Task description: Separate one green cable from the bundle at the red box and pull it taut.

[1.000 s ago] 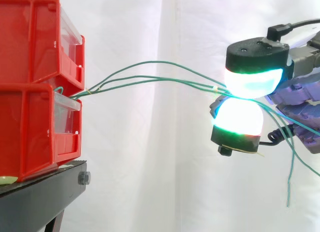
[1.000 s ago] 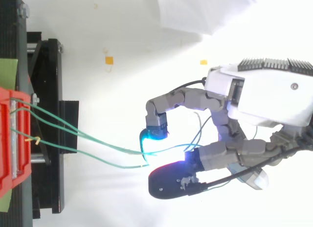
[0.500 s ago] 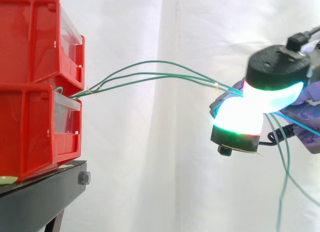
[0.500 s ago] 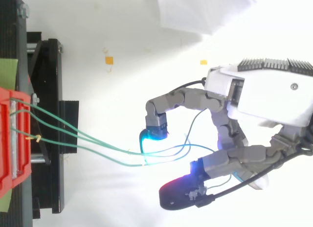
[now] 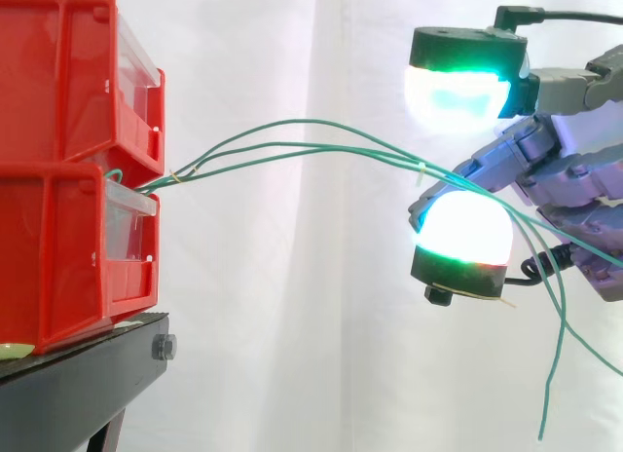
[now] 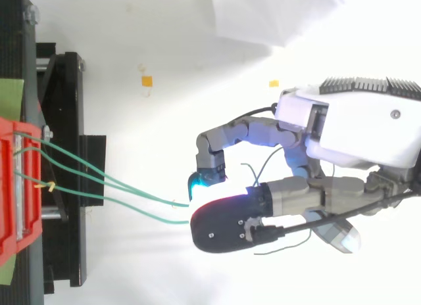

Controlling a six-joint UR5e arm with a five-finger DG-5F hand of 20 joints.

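Observation:
Three thin green cables (image 5: 311,145) run from the gap between the two stacked red bins (image 5: 68,92) across to my hand (image 5: 574,169). They arch gently upward and lie over the top of the lower glowing pad (image 5: 462,228). The upper glowing pad (image 5: 458,77) stands well above them, not touching. Past the pads the loose ends (image 5: 550,374) hang down. From above, the cables (image 6: 118,187) reach under the black-backed pad (image 6: 223,225), beside a curled fingertip glowing cyan (image 6: 197,181). The hand (image 6: 348,131) is open, with no cable pinched.
The bins sit on a black stand (image 5: 88,369) at the left. A small yellow tie (image 6: 46,185) binds the cables at the bin, and another (image 5: 421,168) sits near the pads. Small orange markers (image 6: 147,80) lie on the white floor.
The upper pad was pressed on the cables against the lower pad a second ago. It has since swung away and lifted clear, and the cables now only rest on the lower pad.

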